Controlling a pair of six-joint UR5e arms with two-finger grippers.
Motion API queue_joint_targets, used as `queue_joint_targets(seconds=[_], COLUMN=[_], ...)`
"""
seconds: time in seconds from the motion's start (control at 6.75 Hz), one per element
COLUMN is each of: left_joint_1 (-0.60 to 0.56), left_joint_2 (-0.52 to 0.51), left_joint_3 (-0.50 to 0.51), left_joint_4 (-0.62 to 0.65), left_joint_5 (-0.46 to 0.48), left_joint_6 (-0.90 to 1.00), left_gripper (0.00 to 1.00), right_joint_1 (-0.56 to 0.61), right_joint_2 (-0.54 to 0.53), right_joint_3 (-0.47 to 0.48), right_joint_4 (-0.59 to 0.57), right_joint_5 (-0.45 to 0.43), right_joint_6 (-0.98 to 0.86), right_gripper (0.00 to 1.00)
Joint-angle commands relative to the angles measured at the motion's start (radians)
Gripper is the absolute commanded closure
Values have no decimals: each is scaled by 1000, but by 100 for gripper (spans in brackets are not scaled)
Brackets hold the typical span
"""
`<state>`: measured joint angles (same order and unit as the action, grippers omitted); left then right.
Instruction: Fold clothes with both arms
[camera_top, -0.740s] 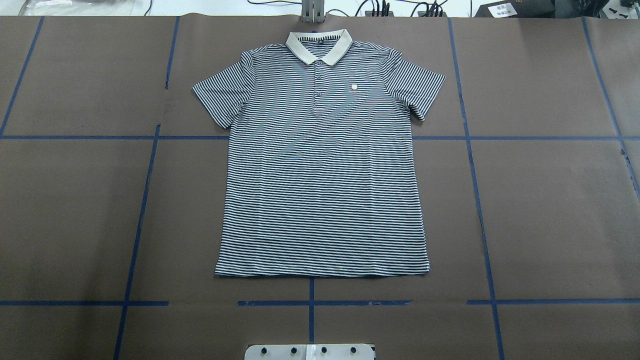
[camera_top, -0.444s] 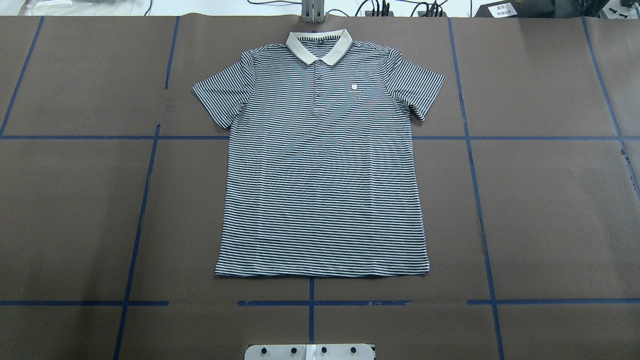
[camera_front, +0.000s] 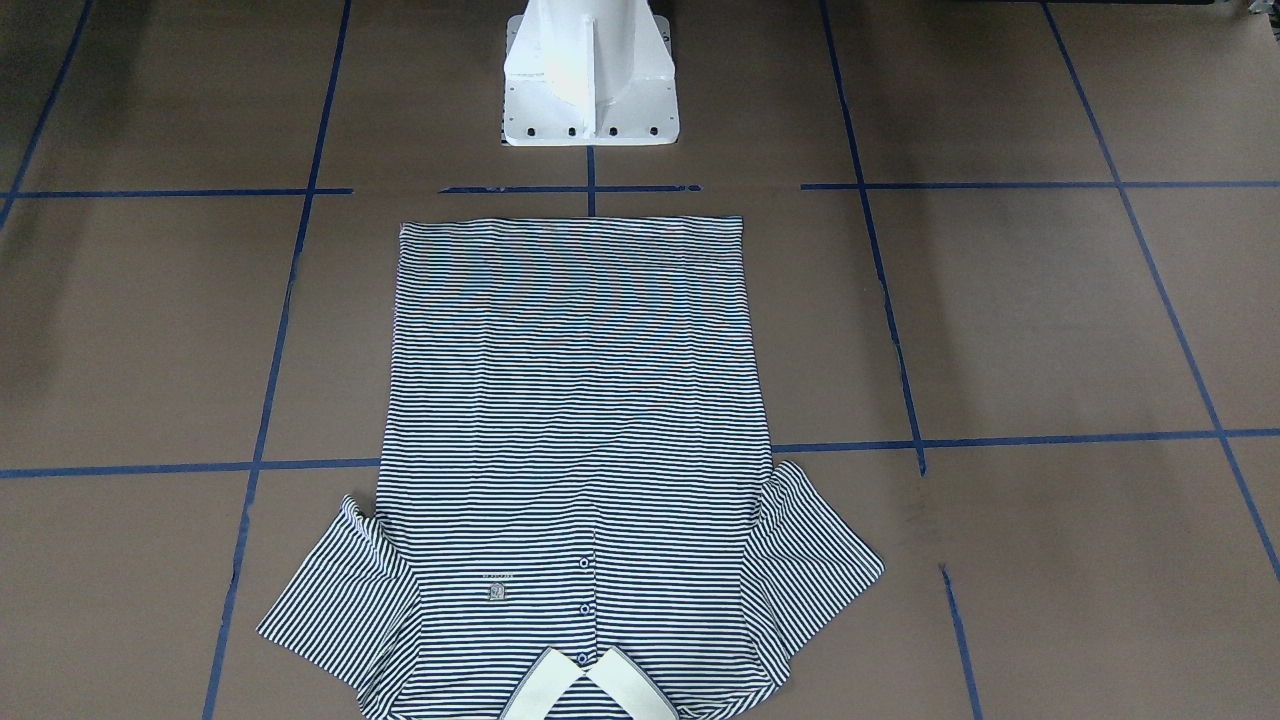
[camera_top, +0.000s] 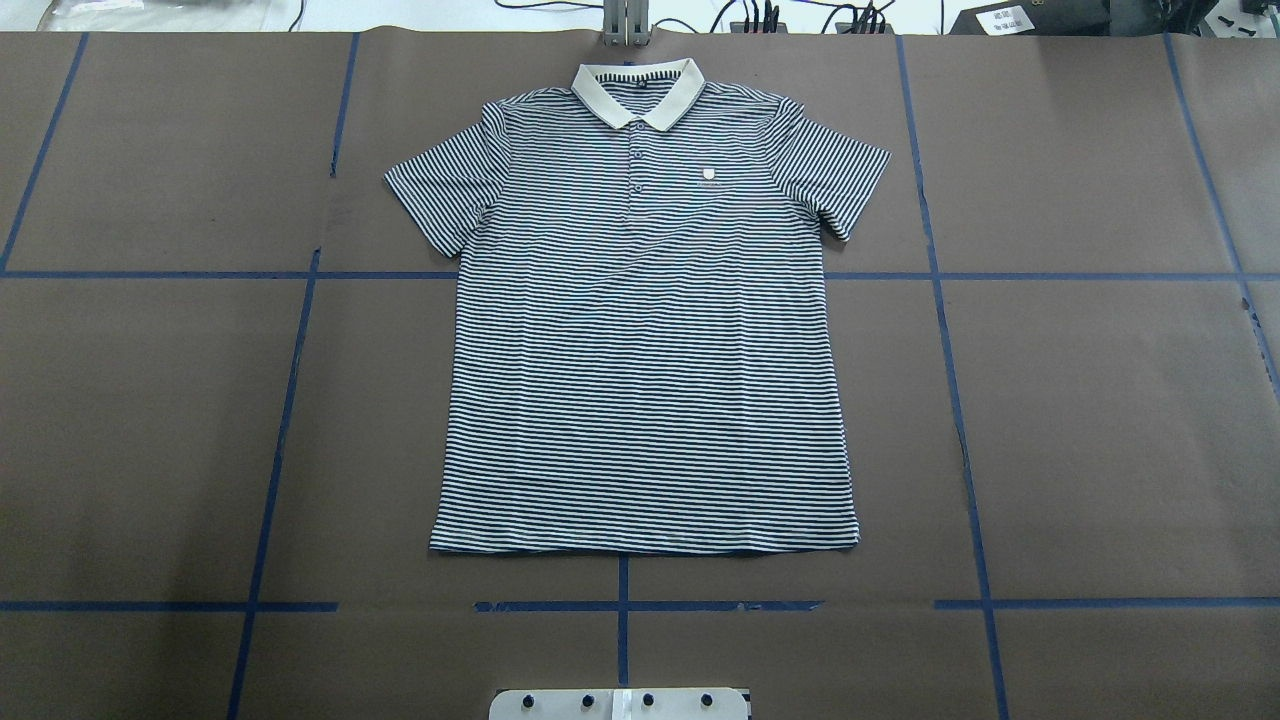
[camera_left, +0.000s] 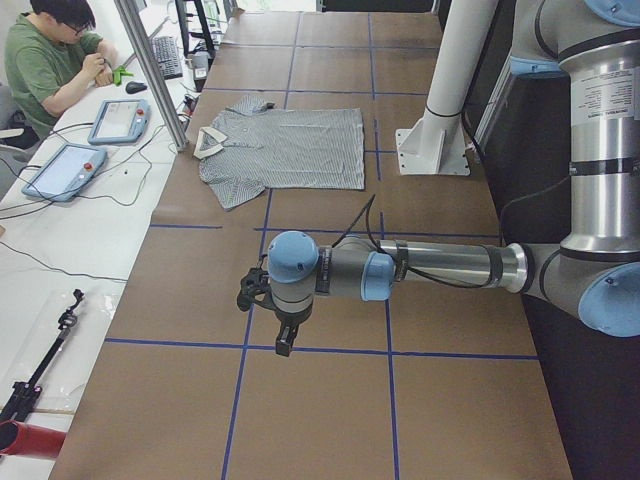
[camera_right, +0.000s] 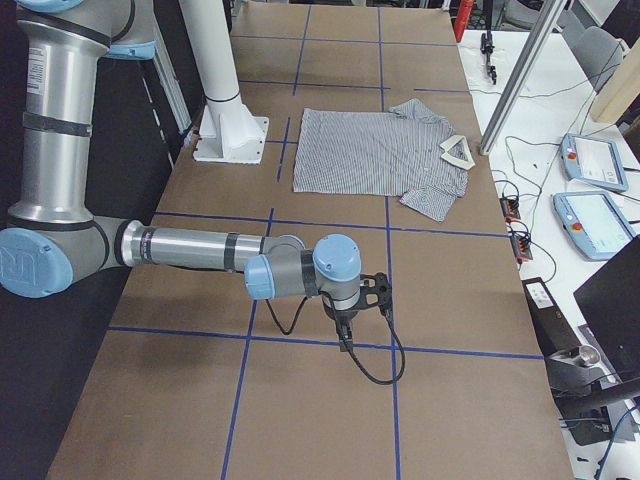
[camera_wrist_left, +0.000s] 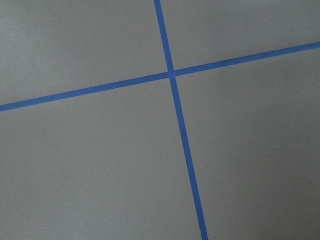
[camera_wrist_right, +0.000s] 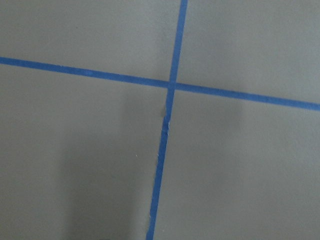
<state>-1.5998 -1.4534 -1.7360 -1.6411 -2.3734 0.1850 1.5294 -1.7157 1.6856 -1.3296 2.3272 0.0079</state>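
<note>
Lying flat and face up in the middle of the brown bench, the striped polo shirt is fully spread out and not yet folded. Its white collar points to the far edge of the bench, away from the robot. Its straight hem is on the robot's side, near the white pedestal base but apart from it. The two short sleeves lie open to the sides, the one sleeve toward the robot's left and the other sleeve toward its right. Small buttons run down from the collar, and a tiny logo sits on the chest just beside them. Blue tape lines divide the bench into rectangles, and the shirt covers parts of some of them.

The left arm stretches out level above bare bench, well apart from the shirt. Its end effector points down; the shirt is not in it, and I cannot tell how far it is open. The right arm has the same posture at the opposite end of the bench. Its end effector also points down, away from the shirt, and its opening I cannot tell either. Each wrist camera sees only brown bench and a crossing of tape.

Beyond the far edge, a seated person is at a white table with control pendants.
</note>
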Motion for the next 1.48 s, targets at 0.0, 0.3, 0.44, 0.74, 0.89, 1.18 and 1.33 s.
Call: queue_joint_targets(seconds=[0.0,0.3,0.44,0.74,0.89,1.18,1.33], left_joint_1=[1,1,1,3,1,4,6], left_joint_2=[-22,-144,-187,-215,-219,-223,-225], left_joint_3=[0,105,178,205,184,181,182], left_joint_4=[-191,-551,-568,-580,-585,-611,-612], left_joint_5=[-3,-6,-7,-7,-9,-9,-9], left_joint_6=[2,-4,-4,-24,-89,-136,-136], left_gripper=[0,0,0,0,0,0,0], right_joint_1=[-31,-31,-31,-121,-203,-351,-383], right_joint_2=[158,215,217,305,412,597,675], right_joint_3=[-77,-132,-133,-142,-162,-222,-321], right_joint_4=[120,151,202,224,225,227,268], right_joint_5=[-11,7,24,17,11,-139,-181], right_joint_6=[6,15,23,205,383,673,737], right_gripper=[0,0,0,0,0,0,5])
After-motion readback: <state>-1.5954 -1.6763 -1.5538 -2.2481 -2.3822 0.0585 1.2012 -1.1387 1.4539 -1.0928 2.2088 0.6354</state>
